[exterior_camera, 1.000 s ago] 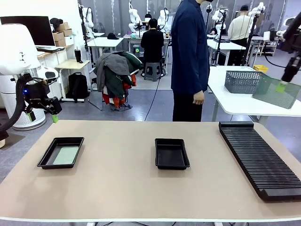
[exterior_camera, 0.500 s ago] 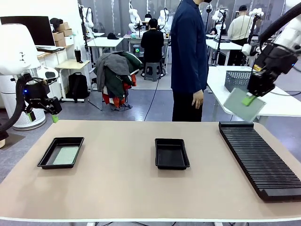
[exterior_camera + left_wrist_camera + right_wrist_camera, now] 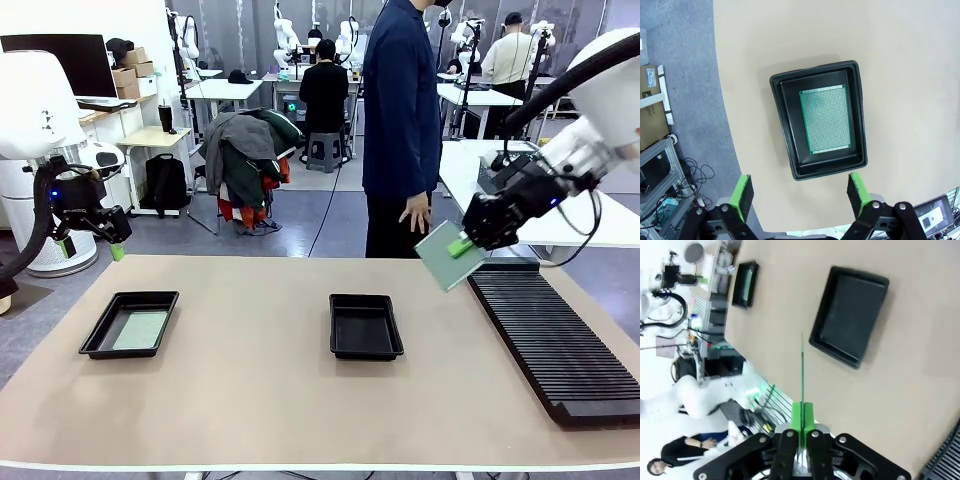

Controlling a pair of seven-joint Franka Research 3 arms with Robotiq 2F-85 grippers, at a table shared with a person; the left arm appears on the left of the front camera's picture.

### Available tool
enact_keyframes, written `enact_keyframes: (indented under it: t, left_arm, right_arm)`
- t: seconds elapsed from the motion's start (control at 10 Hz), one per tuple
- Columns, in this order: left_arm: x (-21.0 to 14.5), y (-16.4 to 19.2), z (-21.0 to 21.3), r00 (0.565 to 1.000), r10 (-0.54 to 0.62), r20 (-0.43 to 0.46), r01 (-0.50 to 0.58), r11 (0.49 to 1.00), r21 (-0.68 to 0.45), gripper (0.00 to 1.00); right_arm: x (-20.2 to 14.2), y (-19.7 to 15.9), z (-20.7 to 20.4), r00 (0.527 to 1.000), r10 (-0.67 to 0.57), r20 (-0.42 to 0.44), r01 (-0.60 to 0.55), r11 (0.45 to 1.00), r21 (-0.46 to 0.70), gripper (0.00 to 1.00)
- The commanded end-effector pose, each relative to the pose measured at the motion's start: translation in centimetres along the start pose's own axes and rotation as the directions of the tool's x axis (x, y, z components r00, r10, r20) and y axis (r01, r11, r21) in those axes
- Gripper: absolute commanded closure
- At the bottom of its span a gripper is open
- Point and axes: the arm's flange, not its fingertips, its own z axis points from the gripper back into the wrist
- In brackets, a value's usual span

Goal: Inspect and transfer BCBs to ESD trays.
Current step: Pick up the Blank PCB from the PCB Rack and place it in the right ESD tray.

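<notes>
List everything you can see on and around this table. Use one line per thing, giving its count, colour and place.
ESD trays: two, black; left tray near the table's left side, middle tray at its centre, empty.
BCBs: two, green; tray BCB lying flat in the left tray, held BCB tilted in the air by the rack's far end.
Slotted rack: one, black, on the table's right side.
Table: one, beige.
Person: one, in dark blue clothing, standing at the far side.
Left gripper: black with green pads, open, raised near the table's left edge.
Right gripper: black with green pads, shut on the held BCB.
</notes>
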Motion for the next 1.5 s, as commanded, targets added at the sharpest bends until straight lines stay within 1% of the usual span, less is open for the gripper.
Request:
enact_keyframes:
  t: [0.0,0.1,0.4,0.7,0.8,0.9,1.1,1.4]
  left_arm:
    - [-0.1,0.1,-0.3,1.0,-0.006,0.009,0.006,1.0,-0.008,0.0]
    - [-0.1,0.1,-0.3,1.0,-0.006,0.009,0.006,1.0,-0.008,0.0]
    - [-0.1,0.1,-0.3,1.0,-0.006,0.009,0.006,1.0,-0.008,0.0]
    - [-0.1,0.1,-0.3,1.0,-0.006,0.009,0.006,1.0,-0.008,0.0]
    - [-0.1,0.1,-0.3,1.0,-0.006,0.009,0.006,1.0,-0.008,0.0]
    - [-0.1,0.1,-0.3,1.0,-0.006,0.009,0.006,1.0,-0.008,0.0]
    - [-0.1,0.1,-0.3,1.0,-0.006,0.009,0.006,1.0,-0.008,0.0]
    - [-0.1,0.1,-0.3,1.0,-0.006,0.009,0.006,1.0,-0.008,0.0]
  right_arm:
    - [-0.3,-0.3,-3.8,0.995,0.002,0.095,-0.01,0.997,0.08,0.98]
    - [-0.2,-0.7,-5.9,0.995,-0.016,0.097,0.006,0.995,0.101,0.98]
    - [0.5,-2.9,-12.0,0.982,-0.088,0.164,0.056,0.981,0.186,0.98]
    - [1.2,-4.7,-17.0,0.969,-0.156,0.193,0.112,0.969,0.221,0.98]
    - [1.6,-5.4,-18.3,0.97,-0.166,0.18,0.122,0.965,0.232,0.98]
    - [2.0,-6.0,-19.4,0.972,-0.168,0.162,0.132,0.968,0.214,0.98]
    - [2.5,-7.0,-20.8,0.973,-0.168,0.155,0.133,0.967,0.217,0.98]
    - [3.8,-8.1,-22.7,0.975,-0.177,0.134,0.151,0.972,0.181,0.98]
